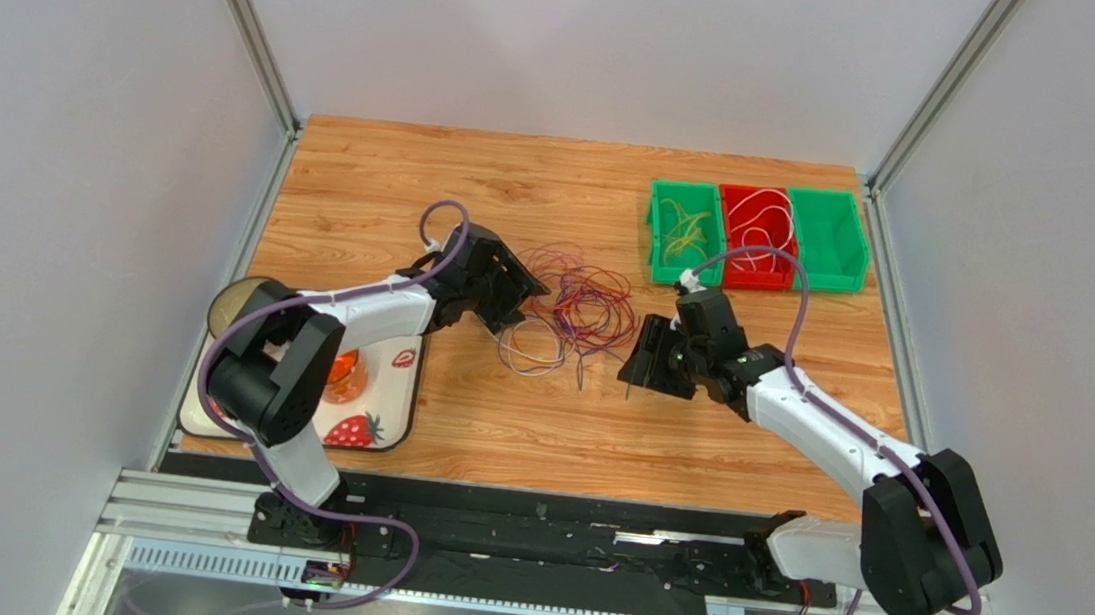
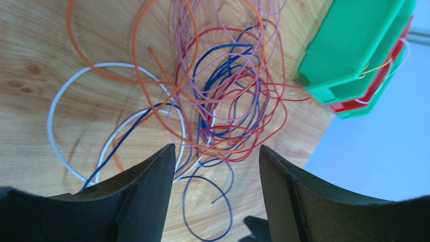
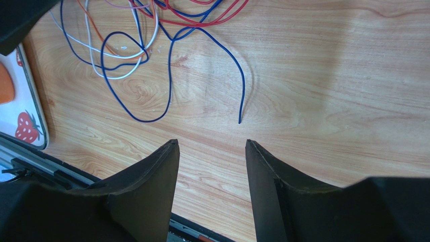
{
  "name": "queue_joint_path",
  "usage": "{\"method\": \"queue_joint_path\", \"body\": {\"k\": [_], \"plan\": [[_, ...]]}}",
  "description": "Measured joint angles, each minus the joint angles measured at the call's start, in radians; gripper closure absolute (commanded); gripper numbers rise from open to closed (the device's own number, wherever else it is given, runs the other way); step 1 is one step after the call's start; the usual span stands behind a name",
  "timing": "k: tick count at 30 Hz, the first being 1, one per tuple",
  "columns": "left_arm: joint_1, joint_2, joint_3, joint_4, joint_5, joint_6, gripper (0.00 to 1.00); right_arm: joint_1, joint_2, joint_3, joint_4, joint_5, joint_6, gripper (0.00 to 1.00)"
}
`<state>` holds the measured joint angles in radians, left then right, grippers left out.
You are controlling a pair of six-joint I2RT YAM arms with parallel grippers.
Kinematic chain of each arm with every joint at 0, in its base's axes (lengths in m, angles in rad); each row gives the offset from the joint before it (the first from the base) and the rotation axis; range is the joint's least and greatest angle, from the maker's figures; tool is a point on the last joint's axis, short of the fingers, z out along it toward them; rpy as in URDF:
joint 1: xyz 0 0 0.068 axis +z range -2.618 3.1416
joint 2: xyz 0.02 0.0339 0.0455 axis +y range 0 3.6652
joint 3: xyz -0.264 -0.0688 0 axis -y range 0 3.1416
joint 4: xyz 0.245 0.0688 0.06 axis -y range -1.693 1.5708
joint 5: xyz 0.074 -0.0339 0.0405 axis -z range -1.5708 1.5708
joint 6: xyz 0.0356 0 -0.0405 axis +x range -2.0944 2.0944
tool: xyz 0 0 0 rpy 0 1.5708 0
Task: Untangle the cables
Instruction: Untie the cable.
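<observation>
Claws both wide, nothing held; left claw (image 2: 217, 151) hangs at the left edge of the cables (image 2: 222, 96), white and blue loops running just past its fingertips; right claw (image 3: 212, 143) sits over bare table (image 3: 328, 101) at the near right of the pile, with a loose blue end (image 3: 239, 120) lying just ahead of its jaws.

Cables are mid-table, between the two claws; one loose heap of orange, pink, red, blue and white loops, heavily overlapped in the middle, with the white loops and one blue strand splayed out toward the near side.

Progress, my read: partway, early side; some wire is already out of the heap and in the bins at the far right; yellowish strands in the left green bin (image 1: 656, 235), a white one in the red bin (image 1: 753, 279); right green bin (image 1: 826, 274) too small in the overhead view to say what it holds.

Left to do: the whole central knot; at least five colours to pull apart; outlying blue and white strands look like the easiest next picks.
</observation>
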<state>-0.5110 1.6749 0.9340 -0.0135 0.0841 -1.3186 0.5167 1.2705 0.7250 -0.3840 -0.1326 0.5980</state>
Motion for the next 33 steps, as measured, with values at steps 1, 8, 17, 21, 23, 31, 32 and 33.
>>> {"method": "queue_joint_path", "body": {"k": [1, 8, 17, 21, 23, 31, 32, 33], "plan": [[0.000, 0.000, 0.000, 0.010, -0.004, -0.016, 0.30, 0.000, 0.007, -0.006, 0.010, 0.000, 0.000, 0.46], [0.000, 0.031, 0.004, 0.044, -0.003, -0.085, 0.33, 0.003, 0.045, -0.046, 0.061, 0.000, 0.001, 0.46], [0.000, 0.059, 0.014, 0.023, -0.003, -0.105, 0.35, 0.004, 0.066, -0.051, 0.103, -0.004, 0.000, 0.46], [0.000, 0.059, 0.021, 0.021, -0.004, -0.105, 0.35, 0.005, 0.080, -0.051, 0.111, -0.008, 0.000, 0.46], [0.000, 0.059, 0.024, 0.011, -0.007, -0.105, 0.35, 0.005, 0.085, -0.051, 0.113, -0.008, 0.000, 0.46], [0.000, 0.074, 0.025, -0.005, -0.006, -0.110, 0.66, 0.005, 0.090, -0.051, 0.113, -0.008, 0.000, 0.46], [0.000, 0.079, 0.025, -0.005, -0.006, -0.113, 0.70, 0.005, 0.091, -0.051, 0.113, -0.008, 0.000, 0.46], [0.000, 0.084, 0.025, -0.005, -0.006, -0.111, 0.79, 0.005, 0.091, -0.051, 0.113, -0.008, 0.000, 0.46]]}}
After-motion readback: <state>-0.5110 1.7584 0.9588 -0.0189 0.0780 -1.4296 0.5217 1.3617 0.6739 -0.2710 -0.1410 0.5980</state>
